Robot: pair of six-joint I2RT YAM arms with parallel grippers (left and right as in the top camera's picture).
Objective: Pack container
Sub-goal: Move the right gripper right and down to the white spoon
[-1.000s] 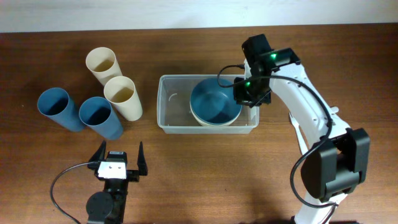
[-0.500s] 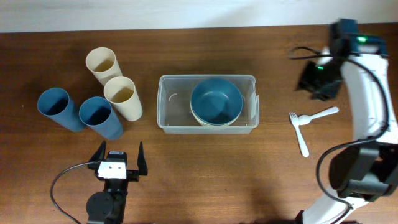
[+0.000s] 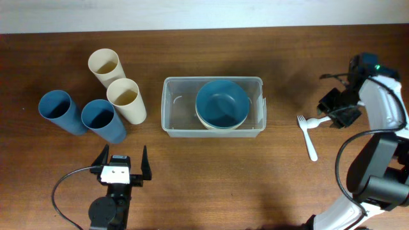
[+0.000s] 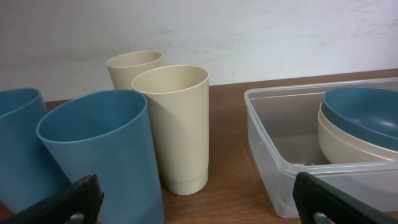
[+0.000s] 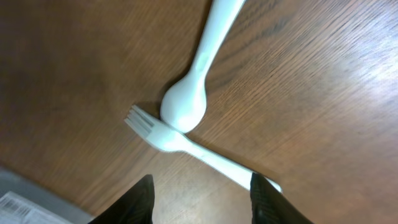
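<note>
The clear container (image 3: 167, 110) sits mid-table with a blue bowl (image 3: 222, 103) nested in a cream bowl inside it. In the left wrist view the container (image 4: 264, 130) and the blue bowl (image 4: 364, 109) are at the right. A white fork (image 3: 308, 135) and a white spoon (image 3: 321, 119) lie crossed on the wood at the right. My right gripper (image 3: 339, 108) hangs open just above them, empty; its wrist view shows the spoon (image 5: 200, 62) resting over the fork (image 5: 186, 146), ahead of the gripper (image 5: 204, 190). My left gripper (image 3: 121, 163) stands wide open at the front edge, empty.
Two cream cups (image 3: 105, 66) (image 3: 126, 99) and two blue cups (image 3: 59, 110) (image 3: 102, 119) stand left of the container. From the left wrist, a blue cup (image 4: 102, 155) and a cream cup (image 4: 177, 124) rise close ahead.
My right gripper has left the container's right end, swung to the far right and come down over the fork and spoon, jaws opened wider. The left arm has not moved.
</note>
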